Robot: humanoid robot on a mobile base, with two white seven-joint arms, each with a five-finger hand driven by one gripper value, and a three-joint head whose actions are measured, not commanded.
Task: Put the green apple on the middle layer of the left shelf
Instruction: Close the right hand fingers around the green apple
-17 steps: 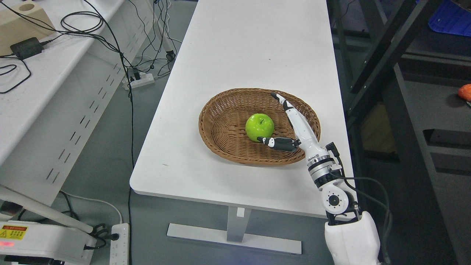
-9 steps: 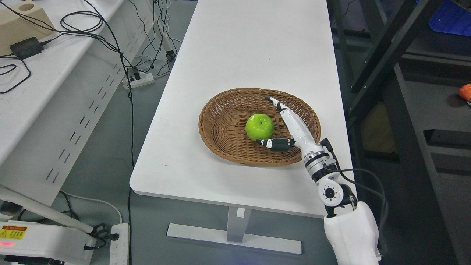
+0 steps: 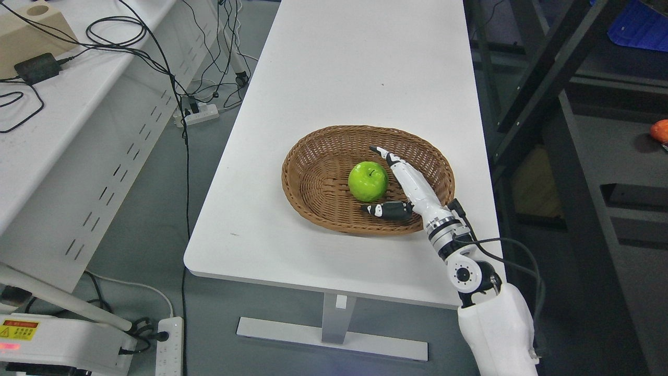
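The right hand [image 3: 404,183] reaches into the basket [image 3: 313,180] from the near right, its fingers [image 3: 389,156] stretched out straight and its thumb [image 3: 383,210] set wide apart from them, holding nothing. The apple [image 3: 368,181] sits in the middle of the basket, in the open angle between fingers and thumb: the fingers run along its right side, just beside it, and the thumb lies just below it, near but seemingly not touching (the gap there is too slight to judge surely). The basket's far rim rises beyond the fingertips, its near rim passes under the wrist; nothing else lies between the fingers and the apple. The basket stands on the white worktop [image 3: 339,68]. Well to the left of the fingers is a second white bench [image 3: 78,104] strewn with black cables [image 3: 115,31], with a power strip [image 3: 201,114] on the floor beside it. To the right of the fingers stands a dark shelf frame [image 3: 543,73], with something orange [image 3: 660,130] at the picture's edge.

Against a second ago, the hand has slid left and nearer the apple, fingertips lower in the basket; the apple has not moved.
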